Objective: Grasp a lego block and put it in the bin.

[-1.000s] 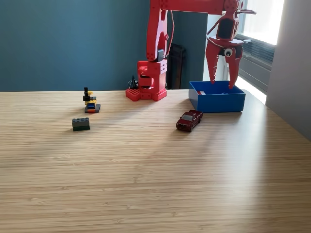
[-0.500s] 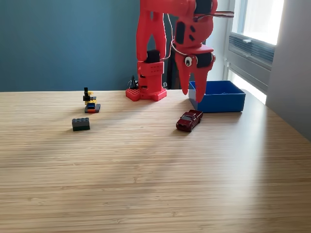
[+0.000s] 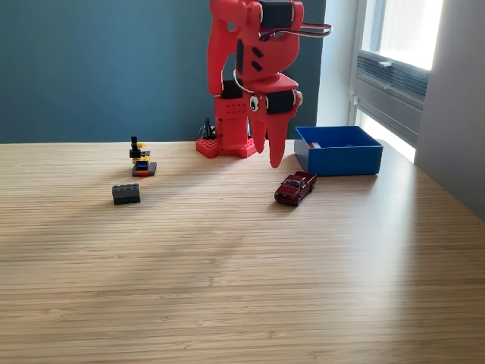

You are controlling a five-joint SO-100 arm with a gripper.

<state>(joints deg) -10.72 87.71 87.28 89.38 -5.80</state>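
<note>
Gripper [image 3: 267,155], jaws part open and empty, hangs above table [image 3: 242,288]; descending here risks striking toy car [image 3: 295,187], not grey lego block [image 3: 126,193].

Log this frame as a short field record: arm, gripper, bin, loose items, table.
arm: red, base at the table's far edge
gripper: pointing down, above the table, holds nothing; part open
bin: blue, at the exterior view's right, a small piece inside
toy car: dark red, in front of the bin
grey lego block: at the exterior view's left
small lego stack: behind the grey block
table: light wood
</note>
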